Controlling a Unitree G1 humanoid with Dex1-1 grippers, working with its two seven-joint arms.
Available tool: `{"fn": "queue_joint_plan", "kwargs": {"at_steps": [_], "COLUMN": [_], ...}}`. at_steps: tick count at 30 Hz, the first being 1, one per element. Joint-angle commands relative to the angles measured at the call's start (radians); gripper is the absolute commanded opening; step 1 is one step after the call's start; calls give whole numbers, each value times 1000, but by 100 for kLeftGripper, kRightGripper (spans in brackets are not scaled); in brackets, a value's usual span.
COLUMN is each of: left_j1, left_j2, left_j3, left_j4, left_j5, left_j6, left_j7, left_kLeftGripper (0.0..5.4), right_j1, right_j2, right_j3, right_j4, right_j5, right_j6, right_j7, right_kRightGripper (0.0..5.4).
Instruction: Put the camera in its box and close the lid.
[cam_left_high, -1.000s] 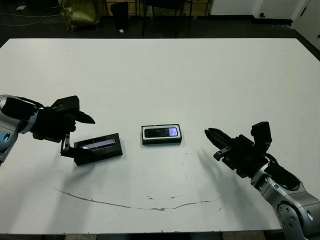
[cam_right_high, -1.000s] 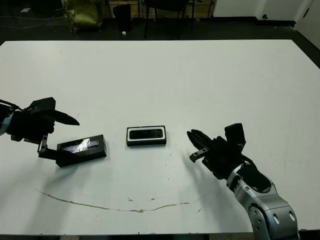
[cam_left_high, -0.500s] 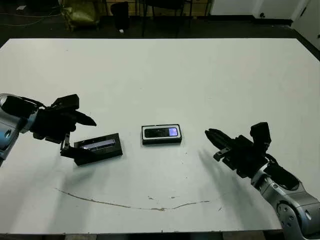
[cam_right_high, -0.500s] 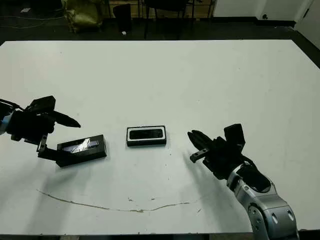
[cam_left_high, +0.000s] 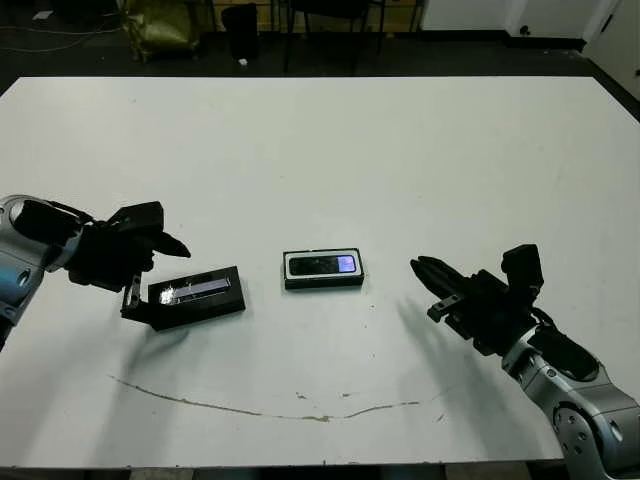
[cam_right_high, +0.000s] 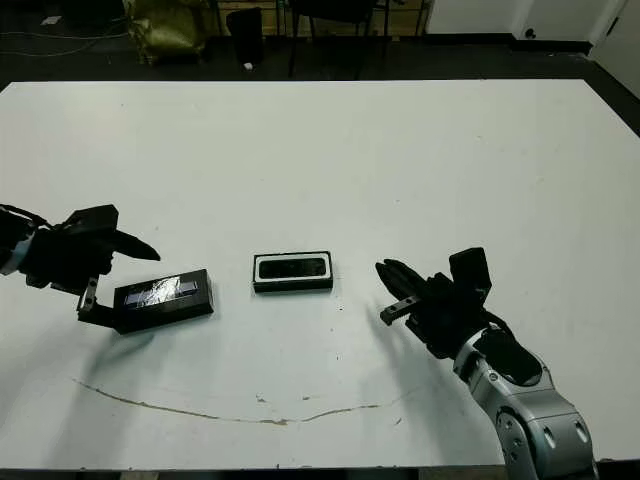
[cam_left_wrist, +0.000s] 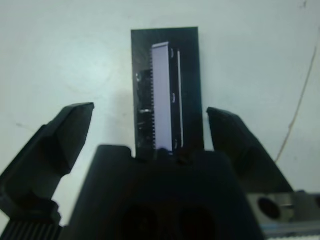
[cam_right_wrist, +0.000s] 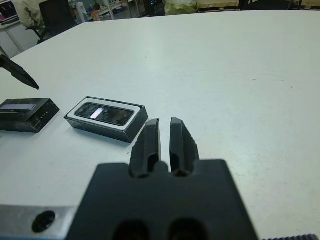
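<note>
In the left eye view, the camera (cam_left_high: 322, 265) is seen lying inside the box (cam_left_high: 323, 281) at mid-desk (cam_left_high: 400, 150), with the lid (cam_left_high: 196, 297) lying apart toward the robot's left. In the left wrist view, the left gripper (cam_left_wrist: 150, 120) is spread wide beside the lid. In the right wrist view, the right gripper (cam_right_wrist: 164, 137) is nearly closed, holding nothing, near the box.

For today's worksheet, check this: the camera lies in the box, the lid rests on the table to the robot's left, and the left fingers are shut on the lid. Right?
Not quite. The left wrist view shows the left gripper with fingers open, one on each side of the lid, not shut on it. The camera does lie in the box, with the lid on the table to the robot's left.
</note>
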Motion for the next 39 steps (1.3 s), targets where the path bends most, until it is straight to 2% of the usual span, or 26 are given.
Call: {"fn": "queue_joint_plan", "kwargs": {"at_steps": [1,6,12,19,23,27,39], "left_j1": [27,49,68,63,59,49,18], "left_j2": [-4,-5,-21,-45,-55,-64,-70], "left_j3": [-19,-43,-62,-87,-87,-100,-156], "left_j4": [11,18,44,131,183,215,273], "left_j5": [12,60,94,139,146,156,197], "left_j6": [-8,-51,-80,-171,-231,-241,-274], "left_j7": [-18,10,41,94,121,123,101], "left_kLeftGripper": [538,538,538,538,538,538,538], "right_j1": [14,19,19,26,32,33,30], "right_j2": [-2,-3,1,4,4,2,0], "right_j3": [-1,-1,-9,-12,-17,-15,-12], "right_j4": [-2,2,-4,12,-1,7,-7], "right_j5": [-8,-5,8,13,13,7,7], "right_j6": [16,3,25,-4,13,-6,19], "right_j7": [-15,-6,-19,-1,-13,-1,-17], "right_kRightGripper": [0,0,0,0,0,0,0]}}
